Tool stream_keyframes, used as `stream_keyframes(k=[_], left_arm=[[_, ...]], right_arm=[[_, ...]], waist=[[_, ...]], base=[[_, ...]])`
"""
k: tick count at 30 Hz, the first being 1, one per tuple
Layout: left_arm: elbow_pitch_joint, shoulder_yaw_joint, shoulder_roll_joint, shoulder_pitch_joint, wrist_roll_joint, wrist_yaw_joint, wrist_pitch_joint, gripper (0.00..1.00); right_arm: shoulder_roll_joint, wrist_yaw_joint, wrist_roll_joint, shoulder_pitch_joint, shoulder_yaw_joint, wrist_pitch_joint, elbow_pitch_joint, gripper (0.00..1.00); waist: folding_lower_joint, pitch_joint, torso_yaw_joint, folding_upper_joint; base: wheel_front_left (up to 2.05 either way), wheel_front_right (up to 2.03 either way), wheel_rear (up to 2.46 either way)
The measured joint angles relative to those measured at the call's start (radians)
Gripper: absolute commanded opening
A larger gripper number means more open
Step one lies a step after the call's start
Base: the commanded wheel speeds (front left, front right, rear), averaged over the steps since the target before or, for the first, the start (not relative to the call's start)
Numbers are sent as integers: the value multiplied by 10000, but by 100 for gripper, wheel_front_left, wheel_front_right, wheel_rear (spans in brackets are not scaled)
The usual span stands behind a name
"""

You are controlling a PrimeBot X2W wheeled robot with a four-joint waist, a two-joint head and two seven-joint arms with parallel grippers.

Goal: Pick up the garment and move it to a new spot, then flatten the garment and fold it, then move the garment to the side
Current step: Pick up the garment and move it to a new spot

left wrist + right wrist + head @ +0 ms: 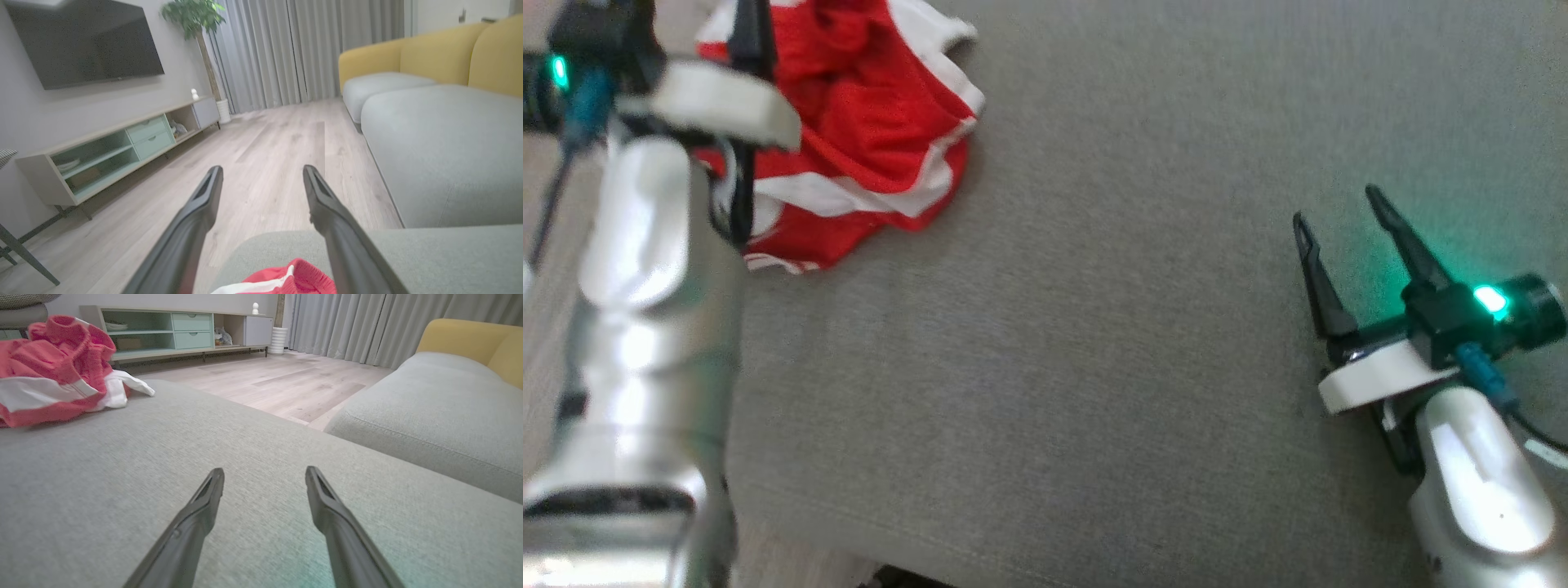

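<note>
Garment (pixel 866 122), red with white bands, lies crumpled at the far left of the grey cushion (pixel 1094 327), close to its edge. In the head view the pale left arm (pixel 645 245) reaches up along that side and partly covers the cloth. The left gripper (pixel 261 179) hangs above the heap with its two dark fingers spread apart and nothing between them. Its own camera catches a bit of red and white fabric (pixel 286 281) at the bottom edge, below the fingers, with the wooden floor (pixel 265 134) beyond. Toward the middle the cushion is bare grey weave. Well apart from the garment, at the right, the right gripper (pixel 1335 204) sits low over the cushion (a green light glows on its wrist), fingers parted and empty. From that wrist's camera the garment (pixel 53 375) shows at the far left, resting on the cushion.
</note>
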Motion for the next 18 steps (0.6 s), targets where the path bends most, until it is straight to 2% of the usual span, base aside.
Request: stream_keyframes(k=[7,9,10,11,12,14,18], left_arm=[[2997,-280,339,-2116,-105,-221,1942,100],[3833,-378,529,-2171,61,-94,2644,100],[4149,-376,627,-2163,111,111,2792,100],[4355,-384,732,-2163,125,303,2807,40],[4437,-407,821,-2168,213,554,2778,0],[4527,-393,892,-2230,261,855,2499,0],[4642,-359,821,-2338,138,882,1758,0]], right_arm=[[-213,6,-119,-749,198,-104,-660,100],[-211,10,-119,-918,357,-134,-757,100],[-209,10,-119,-980,414,-151,-800,100],[-207,10,-117,-1036,433,-174,-840,100],[-209,10,-117,-1071,433,-199,-905,100],[-192,12,-117,-1167,435,-219,-959,100],[-127,10,-117,-1215,332,-217,-802,100]], waist=[[-1,1365,-717,0],[-4,1575,-977,0],[-5,1667,-1096,0],[-5,1754,-1195,0],[-5,1838,-1279,0],[-4,1947,-1409,0],[-3,1800,-1449,0]], base=[[0,0,0],[0,0,0],[0,0,0],[0,0,0],[0,0,0],[0,0,0],[0,0,0]])
